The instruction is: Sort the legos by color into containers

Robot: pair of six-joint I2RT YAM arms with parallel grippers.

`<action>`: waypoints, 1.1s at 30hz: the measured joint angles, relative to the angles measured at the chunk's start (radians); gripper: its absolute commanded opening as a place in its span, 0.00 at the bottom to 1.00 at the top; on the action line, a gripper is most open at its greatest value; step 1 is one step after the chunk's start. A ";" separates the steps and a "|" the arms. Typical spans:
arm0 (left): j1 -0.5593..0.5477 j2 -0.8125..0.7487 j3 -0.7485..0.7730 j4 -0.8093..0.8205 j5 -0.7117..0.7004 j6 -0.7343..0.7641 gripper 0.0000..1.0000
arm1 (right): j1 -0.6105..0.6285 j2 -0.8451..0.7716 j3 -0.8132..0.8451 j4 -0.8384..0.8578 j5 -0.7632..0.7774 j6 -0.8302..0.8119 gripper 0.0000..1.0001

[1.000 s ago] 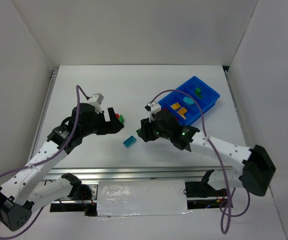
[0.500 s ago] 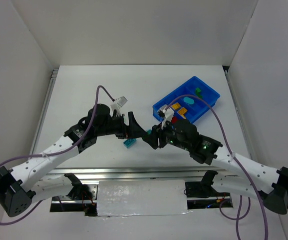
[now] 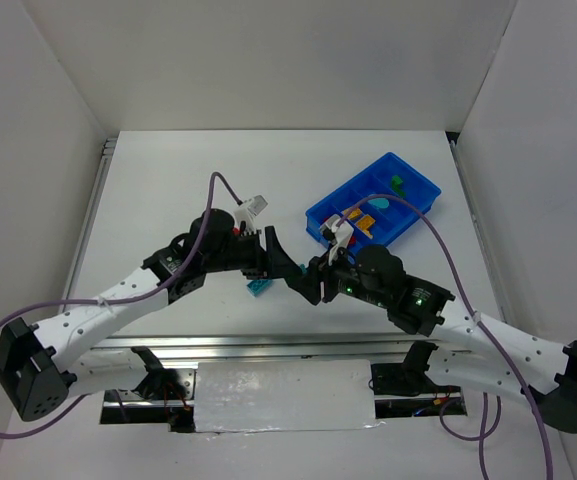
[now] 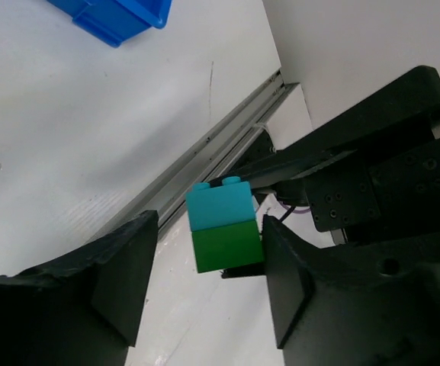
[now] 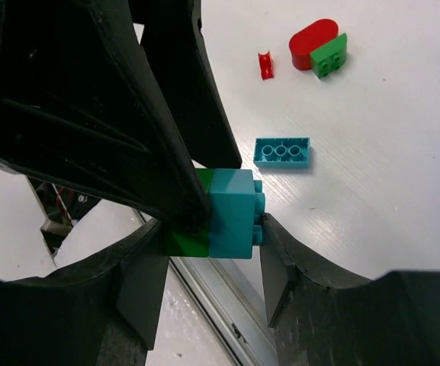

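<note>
A teal lego (image 5: 233,213) stacked on a green lego (image 5: 185,242) hangs above the table, with my right gripper (image 5: 212,240) shut on the stack's two ends. My left gripper (image 4: 210,229) straddles the same stack (image 4: 223,229). Its right finger touches the green brick, and a gap shows on the left side, so it is open. The two grippers meet mid-table (image 3: 298,270). A loose teal brick (image 5: 282,152) lies flat on the table below them (image 3: 258,287). The blue tray (image 3: 353,180) holds green, teal and yellow pieces in separate containers.
A red rounded piece (image 5: 313,44) with a green brick (image 5: 329,55) against it and a small red piece (image 5: 265,65) lie on the table behind the left arm. The table's metal front rail (image 4: 204,156) runs just below the grippers.
My left arm has swung right from the red and green pieces to the right gripper, and its jaws have narrowed round the held stack. The right arm shifted slightly forward.
</note>
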 measured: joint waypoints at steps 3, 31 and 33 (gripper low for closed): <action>-0.006 0.011 0.000 0.019 0.006 -0.007 0.35 | 0.013 0.020 0.000 0.000 0.012 -0.002 0.00; -0.013 -0.082 0.001 0.047 -0.018 0.120 0.00 | 0.017 -0.046 -0.049 0.090 0.056 0.056 1.00; -0.013 -0.100 0.001 0.046 -0.019 0.165 0.00 | 0.002 -0.083 -0.060 0.091 -0.008 0.051 1.00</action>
